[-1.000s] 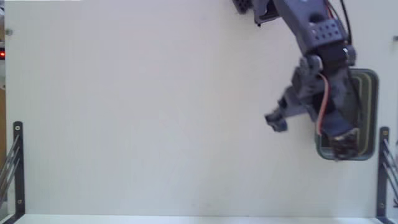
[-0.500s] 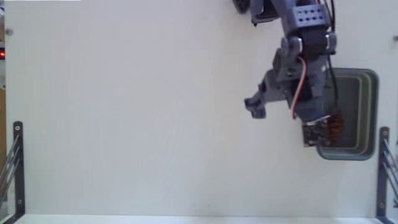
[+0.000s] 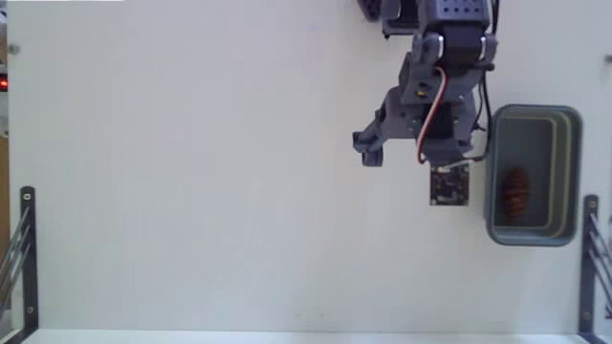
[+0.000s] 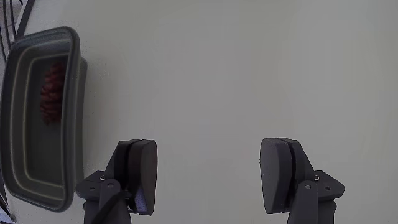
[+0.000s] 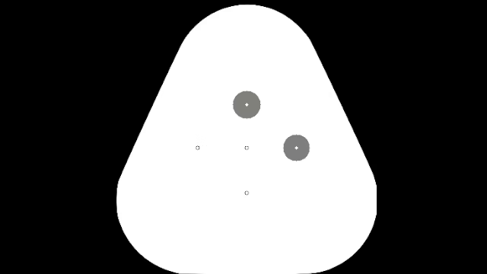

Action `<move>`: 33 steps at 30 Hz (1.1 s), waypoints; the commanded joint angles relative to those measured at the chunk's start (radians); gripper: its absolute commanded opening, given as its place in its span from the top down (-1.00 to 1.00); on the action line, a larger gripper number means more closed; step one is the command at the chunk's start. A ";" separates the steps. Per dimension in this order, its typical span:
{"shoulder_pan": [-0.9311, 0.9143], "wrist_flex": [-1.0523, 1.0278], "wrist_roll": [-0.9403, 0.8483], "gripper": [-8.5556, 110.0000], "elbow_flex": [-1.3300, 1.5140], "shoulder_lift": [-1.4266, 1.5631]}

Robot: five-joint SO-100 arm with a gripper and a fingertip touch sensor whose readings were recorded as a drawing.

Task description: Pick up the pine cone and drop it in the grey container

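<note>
The reddish-brown pine cone [image 3: 516, 196] lies inside the grey container [image 3: 574, 172] at the right edge of the white table in the fixed view. My gripper [image 3: 409, 170] hangs just left of the tub, open and holding nothing. In the wrist view the container [image 4: 74, 124] stands at the left with the pine cone [image 4: 52, 93] on its floor. The gripper [image 4: 209, 174] shows at the bottom of that view, its two dark fingers [image 4: 140, 168] wide apart over bare table.
Black metal brackets stand at the table's lower left [image 3: 27, 258] and lower right [image 3: 590, 258] in the fixed view. The arm's base is at the top edge [image 3: 421, 14]. A small red light [image 3: 3, 84] glows at the left edge.
The gripper has swung left, from over the container to the table beside it. The pine cone still lies in the container.
</note>
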State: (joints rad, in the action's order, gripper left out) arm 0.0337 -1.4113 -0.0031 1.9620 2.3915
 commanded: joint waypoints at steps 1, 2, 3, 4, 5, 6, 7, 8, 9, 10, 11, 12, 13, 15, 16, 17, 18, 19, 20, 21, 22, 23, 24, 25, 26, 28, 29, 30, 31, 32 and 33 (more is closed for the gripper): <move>-0.020 -0.019 0.003 -1.00 0.020 0.071; -0.023 -0.019 0.003 -1.00 0.023 0.075; -0.026 -0.019 0.003 -1.00 0.027 0.079; -0.029 -0.019 0.003 -1.00 0.031 0.082; -0.030 -0.019 0.003 -1.00 0.033 0.084; -0.032 -0.019 0.003 -1.00 0.035 0.087; -0.033 -0.019 0.003 -1.00 0.037 0.088; -0.034 -0.019 0.003 -1.00 0.037 0.089; -0.034 -0.019 0.003 -1.00 0.037 0.089; -0.034 -0.019 0.003 -1.00 0.037 0.089; -0.034 -0.019 0.003 -1.00 0.037 0.089; -0.034 -0.019 0.003 -1.00 0.037 0.089; -0.034 -0.019 0.003 -1.00 0.037 0.089; -0.034 -0.019 0.003 -1.00 0.037 0.089; -0.034 -0.019 0.003 -1.00 0.037 0.089; -0.034 -0.019 0.003 -1.00 0.037 0.089; -0.034 -0.019 0.003 -1.00 0.037 0.089; -0.034 -0.019 0.003 -1.00 0.037 0.089; -0.034 -0.019 0.003 -1.00 0.037 0.089; -0.034 -0.019 0.003 -1.00 0.037 0.089; -0.034 -0.019 0.003 -1.00 0.037 0.089; -0.034 -0.019 0.003 -1.00 0.037 0.089; -0.034 -0.019 0.003 -1.00 0.037 0.089; -0.034 -0.019 0.003 -1.00 0.037 0.089; -0.034 -0.019 0.003 -1.00 0.037 0.089; -0.034 -0.019 0.003 -1.00 0.037 0.089; -0.034 -0.019 0.003 -1.00 0.037 0.089; -0.034 -0.019 0.003 -1.00 0.037 0.089; -0.034 -0.019 0.003 -1.00 0.037 0.089; -0.034 -0.019 0.003 -1.00 0.037 0.089; -0.034 -0.019 0.003 -1.00 0.037 0.089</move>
State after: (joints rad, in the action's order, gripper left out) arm 0.0092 -1.4113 -0.0046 1.9942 2.4375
